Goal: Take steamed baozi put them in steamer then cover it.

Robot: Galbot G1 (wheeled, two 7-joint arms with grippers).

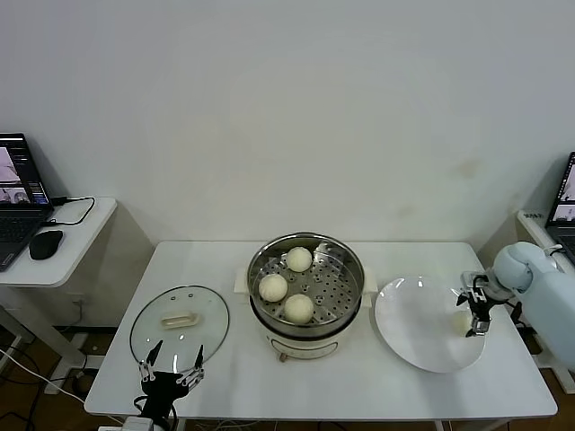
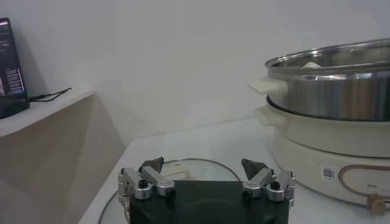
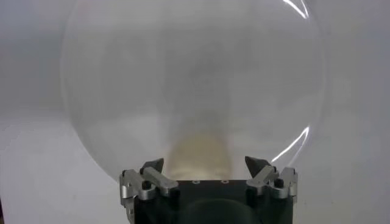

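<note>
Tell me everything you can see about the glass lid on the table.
The glass lid is round and clear with a thin metal rim and a cream oblong handle at its centre. It lies flat on the white table, left of the steamer, not covering it. The left gripper hovers over its near edge, jaws open.

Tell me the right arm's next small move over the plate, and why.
Probably lower the right gripper and close on the last baozi. Its jaws stand open over that bun on the white plate, not yet gripping it. Three baozi already lie in the steamer, and the cover waits on the table by the open left gripper.
</note>
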